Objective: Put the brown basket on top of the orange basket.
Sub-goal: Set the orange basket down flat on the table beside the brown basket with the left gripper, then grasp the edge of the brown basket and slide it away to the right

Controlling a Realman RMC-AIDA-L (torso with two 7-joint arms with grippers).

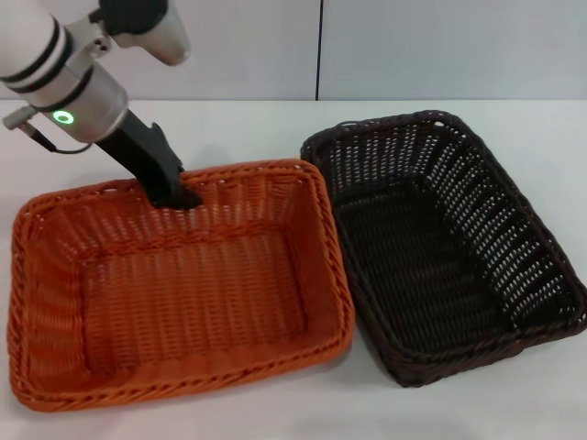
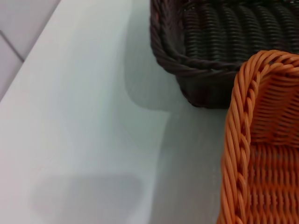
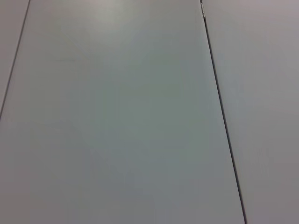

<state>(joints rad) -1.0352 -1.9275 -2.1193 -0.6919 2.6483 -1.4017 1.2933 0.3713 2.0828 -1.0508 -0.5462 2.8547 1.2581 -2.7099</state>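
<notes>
A white table carries both baskets, and behind it stands a pale wall of flat panels split by a dark vertical seam. The right wrist view shows only such pale panels with thin seams, and the right arm itself does not appear in the head view.

The orange basket sits on the robot's left half of the table, upright with its open side up. The brown basket lies just to its right, also upright, turned a little so that its near end angles away. The orange basket's short rim and the brown one's long rim run side by side and look to be touching or almost so; the head view does not settle which. The brown basket rests on the table, not on the orange one.

The left gripper reaches down from the upper left on a black wrist and meets the far rim of the orange basket, toward that rim's middle. Its fingers seem pinched on the braided edge, though the dark tips blur into the weave. The left wrist view shows the orange rim close up, the brown basket's corner beyond it, and a shadow on the bare table.
</notes>
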